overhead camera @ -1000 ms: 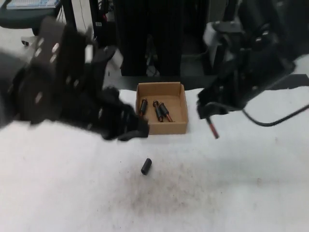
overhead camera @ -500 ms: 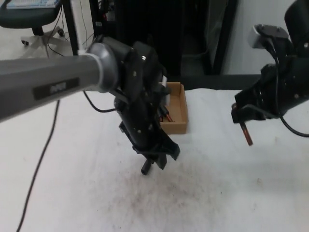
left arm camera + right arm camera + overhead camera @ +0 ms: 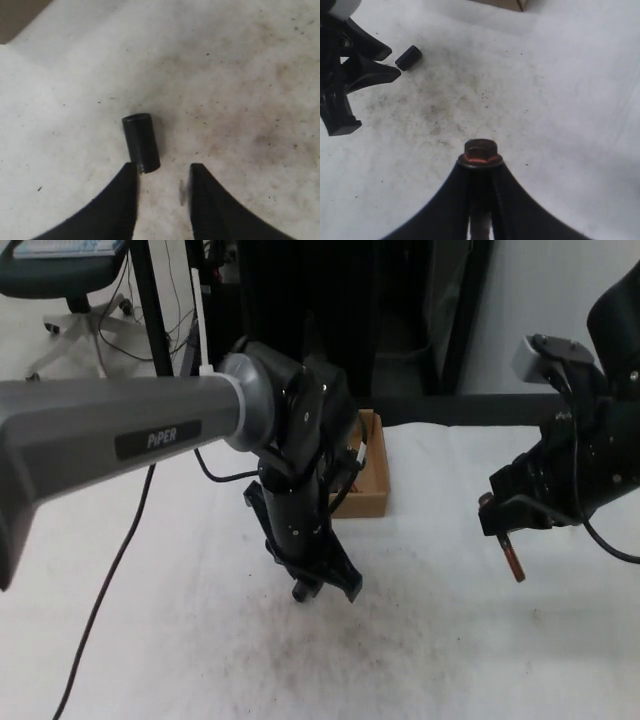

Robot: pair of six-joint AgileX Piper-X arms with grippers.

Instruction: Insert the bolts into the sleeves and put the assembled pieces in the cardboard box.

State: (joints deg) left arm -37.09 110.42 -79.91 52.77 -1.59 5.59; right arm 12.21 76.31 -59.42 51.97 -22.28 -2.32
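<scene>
**Left open at sleeve, right clamped on bolt**

Left arm (image 3: pixel 120 430): spans the left of the high view, wrist bent down toward the bench (image 3: pixel 150 640).

Left gripper (image 3: pixel 161 170): low over the white, speckled bench top. Fingers spread, gripping nothing.

Sleeve (image 3: pixel 141 141): short black tube, lying on its side on the bench, open end facing away from the left gripper. Sits just ahead of the fingertips and off-centre, not between them. Near end right at one fingertip; cannot tell whether touching.

Cardboard box (image 3: pixel 372 502): farther back on the bench, behind the left arm and mostly hidden by it. One side wall and a front corner visible, contents hidden.

Right gripper (image 3: pixel 500 525): right of the cardboard box, well apart from the sleeve, held up above the bench. Fingers closed on the bolt (image 3: pixel 480 151).

Bolt: in the right wrist view, flanged hex head at the fingertips, shank pinched between the two fingers. In the high view, a coppery length pokes out below the right gripper, tilted, above the bench.
</scene>
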